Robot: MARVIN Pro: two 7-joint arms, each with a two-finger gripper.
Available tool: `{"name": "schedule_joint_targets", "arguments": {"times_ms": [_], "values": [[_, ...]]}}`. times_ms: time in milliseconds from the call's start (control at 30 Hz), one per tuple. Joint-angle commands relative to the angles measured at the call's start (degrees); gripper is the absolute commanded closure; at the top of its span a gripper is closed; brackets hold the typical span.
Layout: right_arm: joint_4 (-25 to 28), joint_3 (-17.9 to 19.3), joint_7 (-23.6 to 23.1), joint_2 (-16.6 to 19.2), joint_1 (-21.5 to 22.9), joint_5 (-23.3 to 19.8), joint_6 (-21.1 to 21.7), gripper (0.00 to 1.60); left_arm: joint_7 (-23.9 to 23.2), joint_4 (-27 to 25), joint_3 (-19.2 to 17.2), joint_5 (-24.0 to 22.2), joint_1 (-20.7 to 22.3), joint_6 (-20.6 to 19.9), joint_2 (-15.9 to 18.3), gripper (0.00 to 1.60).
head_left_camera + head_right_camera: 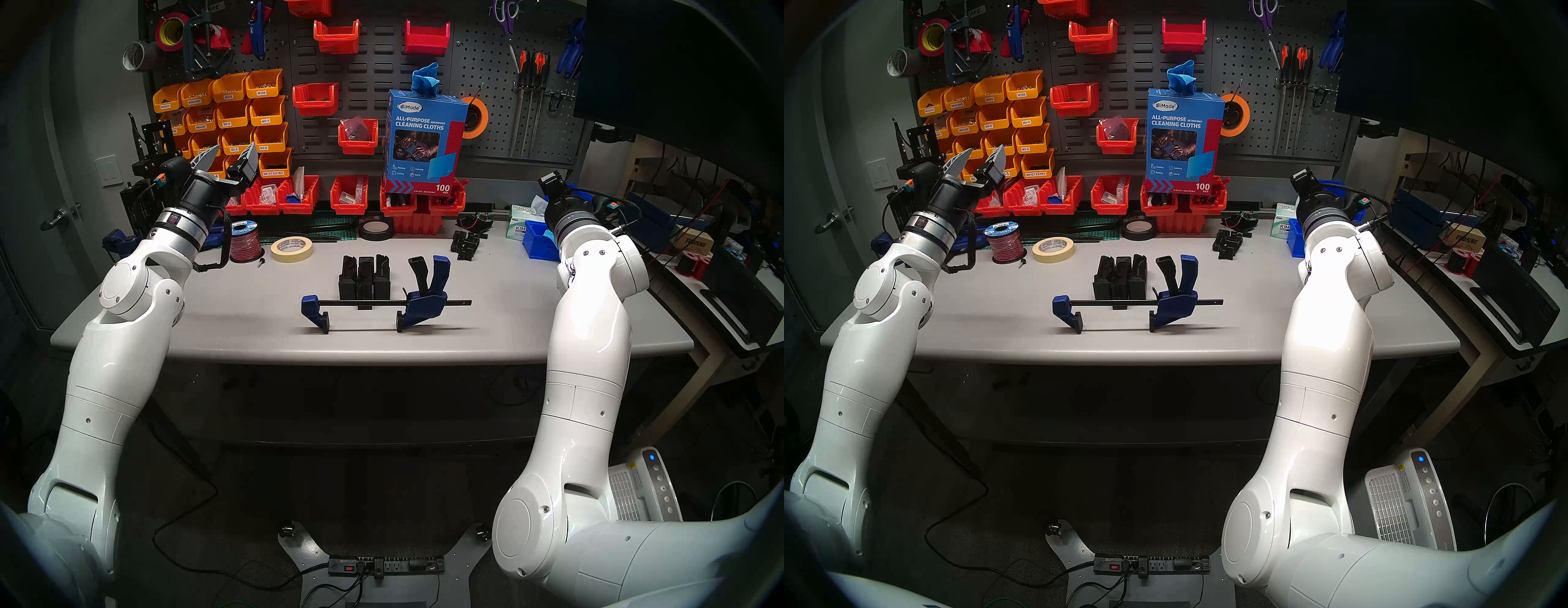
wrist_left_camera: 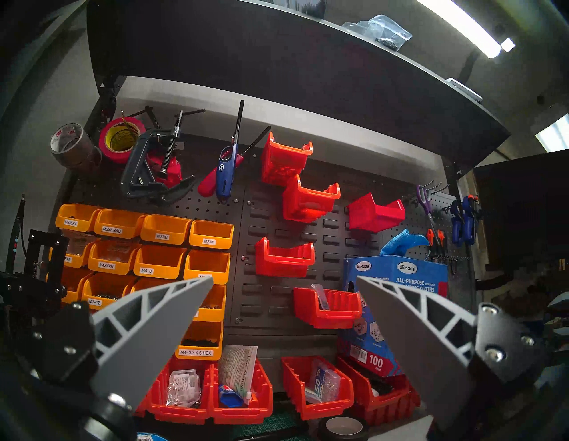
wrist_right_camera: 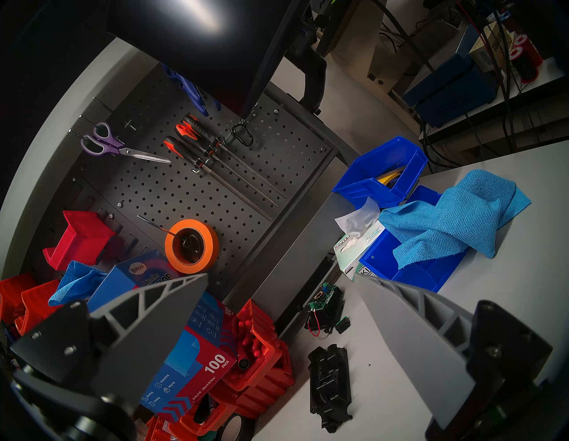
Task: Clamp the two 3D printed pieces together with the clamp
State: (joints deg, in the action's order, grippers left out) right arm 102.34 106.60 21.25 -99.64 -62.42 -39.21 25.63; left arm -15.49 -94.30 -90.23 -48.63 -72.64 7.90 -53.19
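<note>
Currently both arms are hovering raised over the table's (image 1: 237, 322) sides, holding nothing. Left gripper (image 1: 229, 159) is sitting far left with fingers (image 2: 147, 335) spread wide, pointing up at the wall of yellow bins (image 2: 160, 246). Right gripper (image 3: 281, 311) is hanging far right, fingers (image 3: 409, 335) also spread apart, facing the pegboard (image 3: 191, 184) and blue bins (image 3: 385, 172). Blue clamp (image 1: 420, 305) is lying mid-table, bar running left to right, its two jaws pointing toward the near edge, handle sticking up. Three black printed pieces (image 1: 365, 278) are standing side by side just behind the bar, between the jaws. Smaller black parts (image 1: 466, 246) are lying far right of them.
</note>
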Motion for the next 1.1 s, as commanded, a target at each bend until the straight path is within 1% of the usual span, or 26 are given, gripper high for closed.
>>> {"name": "schedule_joint_targets", "arguments": {"times_ms": [0, 100, 133, 200, 233, 267, 300, 333, 400, 433, 467, 567, 600, 633, 700, 733, 767, 800, 833, 867, 967, 1000, 1033, 1067], "values": [[0.6, -0.1, -0.1, 0.0, 0.4, 0.0, 0.1, 0.00, -6.8, 1.2, -0.6, -7.9, 1.7, -0.5, 4.5, 0.00], [0.6, -0.1, -0.1, 0.0, 0.4, 0.0, 0.0, 0.00, -10.1, 1.6, -0.4, -11.4, 2.2, -2.7, 6.1, 0.00], [0.6, -0.1, -0.1, 0.0, 0.4, 0.0, 0.0, 0.00, -10.1, 1.6, -0.4, -11.4, 2.2, -2.7, 6.1, 0.00], [0.6, -0.1, -0.1, 0.1, 0.4, 0.0, 0.0, 0.00, -11.5, 1.4, 0.2, -12.8, 2.0, -4.2, 7.6, 0.00], [0.6, -0.1, -0.1, 0.1, 0.4, 0.0, 0.0, 0.00, -14.2, 2.0, 0.3, -13.6, 1.9, -4.9, 8.6, 0.00], [0.6, -0.1, -0.1, 0.1, 0.4, 0.0, 0.0, 0.00, -13.7, 1.8, 0.8, -13.4, 1.6, -5.1, 9.2, 0.00], [0.6, -0.1, -0.1, 0.1, 0.4, 0.0, 0.0, 0.00, -16.1, 2.6, 1.6, -14.1, 1.1, -6.1, 10.8, 0.00], [0.6, -0.1, -0.1, 0.1, 0.4, 0.0, 0.0, 0.00, -16.1, 2.6, 1.6, -14.1, 1.1, -6.1, 10.8, 0.00], [0.6, -0.1, -0.1, 0.1, 0.4, 0.0, 0.0, 0.00, -17.7, 3.4, 2.2, -15.3, 0.9, -7.1, 11.7, 0.00], [0.6, -0.1, -0.1, 0.1, 0.4, 0.0, 0.0, 0.00, -19.5, 4.1, 2.6, -15.8, 1.0, -7.5, 12.2, 0.00], [0.6, -0.1, -0.1, 0.1, 0.4, 0.0, 0.0, 0.00, -20.8, 4.9, 3.9, -16.4, 1.0, -8.3, 13.4, 0.00], [0.5, -0.2, -0.1, 0.1, 0.4, 0.0, 0.0, 0.00, -24.5, 5.9, 5.1, -17.4, 0.9, -9.5, 14.6, 0.00], [0.5, -0.2, -0.1, 0.1, 0.4, 0.0, 0.0, 0.00, -24.5, 5.9, 5.1, -17.4, 0.9, -9.5, 14.6, 0.00], [0.5, -0.2, -0.1, 0.1, 0.4, 0.0, -0.1, 0.00, -27.0, 6.4, 6.0, -17.3, 0.7, -9.5, 15.8, 0.00], [0.5, -0.2, -0.1, 0.1, 0.4, 0.0, -0.1, 0.00, -27.2, 6.4, 6.6, -17.4, 0.5, -9.7, 16.3, 0.00], [0.5, -0.2, -0.1, 0.1, 0.4, 0.0, -0.1, 0.00, -29.6, 7.4, 6.9, -17.6, 0.7, -9.9, 16.6, 0.00], [0.5, -0.2, -0.1, 0.1, 0.4, 0.0, -0.1, 0.00, -29.1, 7.5, 7.4, -17.9, 0.7, -9.9, 16.9, 0.00], [0.5, -0.2, -0.1, 0.1, 0.4, 0.0, -0.1, 0.00, -31.4, 8.6, 7.9, -18.0, 1.0, -9.9, 17.0, 0.00], [0.5, -0.2, -0.1, 0.1, 0.4, 0.0, -0.1, 0.00, -31.4, 8.9, 8.4, -18.2, 1.2, -10.1, 17.3, 0.00], [0.5, -0.2, -0.1, 0.1, 0.4, 0.0, -0.1, 0.00, -33.1, 9.8, 8.9, -18.5, 1.6, -10.3, 17.4, 0.00], [0.5, -0.2, -0.1, 0.1, 0.4, 0.0, -0.1, 0.00, -35.8, 11.4, 10.4, -19.2, 2.4, -11.3, 17.9, 0.00], [0.5, -0.2, -0.1, 0.1, 0.4, -0.1, -0.1, 0.00, -38.0, 12.3, 11.0, -19.2, 3.0, -11.5, 18.1, 0.00], [0.5, -0.2, -0.1, 0.1, 0.4, -0.1, -0.1, 0.00, -37.4, 12.3, 11.7, -19.0, 3.0, -11.3, 18.5, 0.00], [0.5, -0.2, -0.1, 0.1, 0.4, -0.1, -0.1, 0.00, -39.1, 13.2, 12.1, -18.9, 3.3, -11.2, 18.4, 0.00]]}}
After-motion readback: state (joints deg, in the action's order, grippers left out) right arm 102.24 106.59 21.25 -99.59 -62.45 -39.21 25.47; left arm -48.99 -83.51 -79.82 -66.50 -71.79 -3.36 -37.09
